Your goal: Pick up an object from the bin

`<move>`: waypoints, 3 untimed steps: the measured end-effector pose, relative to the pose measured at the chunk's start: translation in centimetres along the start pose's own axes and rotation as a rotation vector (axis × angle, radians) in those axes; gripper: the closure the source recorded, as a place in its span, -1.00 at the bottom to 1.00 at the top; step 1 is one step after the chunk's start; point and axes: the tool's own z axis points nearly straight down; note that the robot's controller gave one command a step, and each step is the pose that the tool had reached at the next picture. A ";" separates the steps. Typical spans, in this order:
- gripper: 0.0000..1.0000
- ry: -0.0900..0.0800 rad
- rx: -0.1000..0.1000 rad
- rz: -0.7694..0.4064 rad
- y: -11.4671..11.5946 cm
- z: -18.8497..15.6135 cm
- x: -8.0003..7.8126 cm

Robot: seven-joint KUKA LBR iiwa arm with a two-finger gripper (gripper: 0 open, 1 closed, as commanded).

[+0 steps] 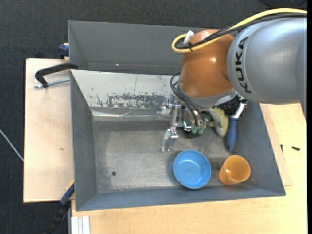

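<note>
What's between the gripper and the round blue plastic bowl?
Nothing. In the camera view only a short bare stretch of grey metal bin floor lies between the gripper and the round blue plastic bowl.

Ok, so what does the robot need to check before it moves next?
1. Gripper inside the bin walls: ok.
2. Something right under the gripper: not ok, it hangs over bare floor.
3. Nearest thing spotted: ok, the blue bowl sits just beside it, opening up.
4. Blue bowl clear of the orange cup: ok, a small gap lies between them.
5. Blue-handled tool fully seen: not ok, the arm covers its top.
</note>
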 end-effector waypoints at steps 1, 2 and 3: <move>-1.00 -0.015 -0.001 -0.027 -5.0 9.5 4.9; -1.00 -0.013 0.005 -0.089 -12.9 8.5 4.4; -1.00 0.020 -0.021 -0.360 -16.6 8.3 1.5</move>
